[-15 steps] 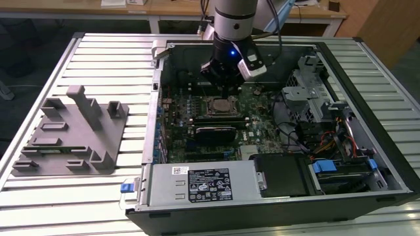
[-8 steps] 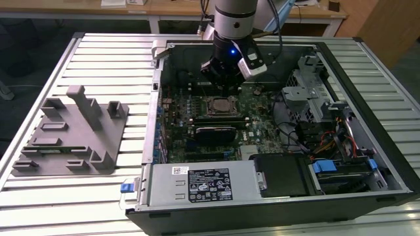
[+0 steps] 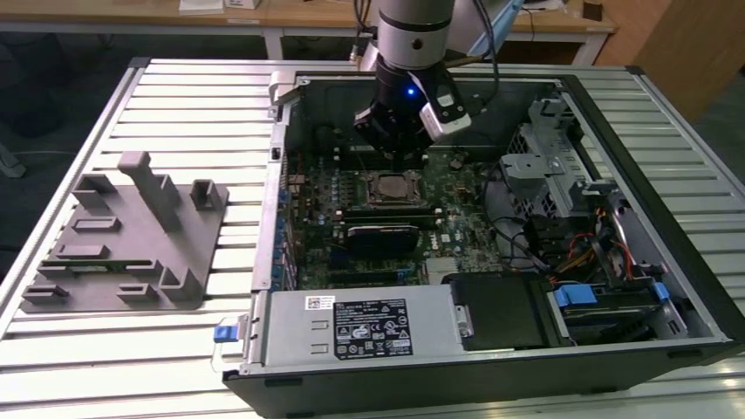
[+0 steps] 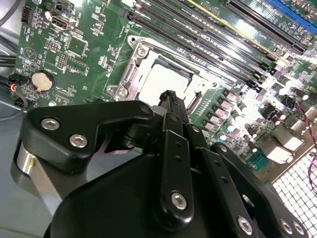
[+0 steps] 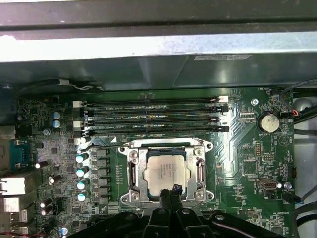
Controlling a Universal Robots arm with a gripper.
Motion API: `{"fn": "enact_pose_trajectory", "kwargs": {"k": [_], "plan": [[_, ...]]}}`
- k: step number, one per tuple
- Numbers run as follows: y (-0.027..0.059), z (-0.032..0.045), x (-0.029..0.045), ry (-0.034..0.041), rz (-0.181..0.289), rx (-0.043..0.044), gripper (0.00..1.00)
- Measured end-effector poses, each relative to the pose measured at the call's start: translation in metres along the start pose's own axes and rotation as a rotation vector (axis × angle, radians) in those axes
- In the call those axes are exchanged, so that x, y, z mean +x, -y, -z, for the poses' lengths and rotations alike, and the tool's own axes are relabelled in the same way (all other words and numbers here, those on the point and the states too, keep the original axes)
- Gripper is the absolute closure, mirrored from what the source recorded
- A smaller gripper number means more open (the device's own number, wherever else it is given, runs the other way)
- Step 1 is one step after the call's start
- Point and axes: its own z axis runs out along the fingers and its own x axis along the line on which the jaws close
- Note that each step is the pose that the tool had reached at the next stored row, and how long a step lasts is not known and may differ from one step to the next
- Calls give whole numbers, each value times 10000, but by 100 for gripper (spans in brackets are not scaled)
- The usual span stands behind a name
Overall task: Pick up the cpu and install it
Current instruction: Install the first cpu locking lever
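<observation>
Silvery-white square cpu point(image 5: 166, 171) lies flat in the metal-framed socket point(image 5: 132, 173) on the green motherboard point(image 5: 237, 148), square with the frame, so probably seated. Black gripper point(image 5: 173, 190) hangs at its edge, fingertips together, holding nothing. Contact: cannot tell.

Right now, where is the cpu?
In the first wrist view, the cpu lies in the motherboard socket beside the memory slots, gripper at its edge.

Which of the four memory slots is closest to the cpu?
The slot running right along the socket frame around the cpu; the other three lie farther off, toward the case wall.
</observation>
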Motion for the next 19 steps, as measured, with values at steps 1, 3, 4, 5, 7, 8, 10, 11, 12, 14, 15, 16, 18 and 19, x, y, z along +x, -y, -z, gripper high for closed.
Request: {"fn": "enact_pose_trajectory", "kwargs": {"k": [1,3,4,5,7,8,10,11,12,14,15,16,18,19], "plan": [[0,0,6,1,0,-1,89],[2,0,30,1,0,-1,89],[3,1,47,0,1,-1,89],[4,1,67,0,2,0,89],[6,1,110,0,0,-1,89],[8,1,132,1,-1,-1,89],[10,1,175,1,1,-2,89],[11,2,199,1,1,-2,89],[12,2,222,1,0,-2,89],[15,2,272,1,0,-3,89],[17,3,299,1,1,-2,89],[18,3,324,2,1,-3,89],[20,4,368,2,0,-3,89],[21,4,391,2,-1,-3,89]]}}
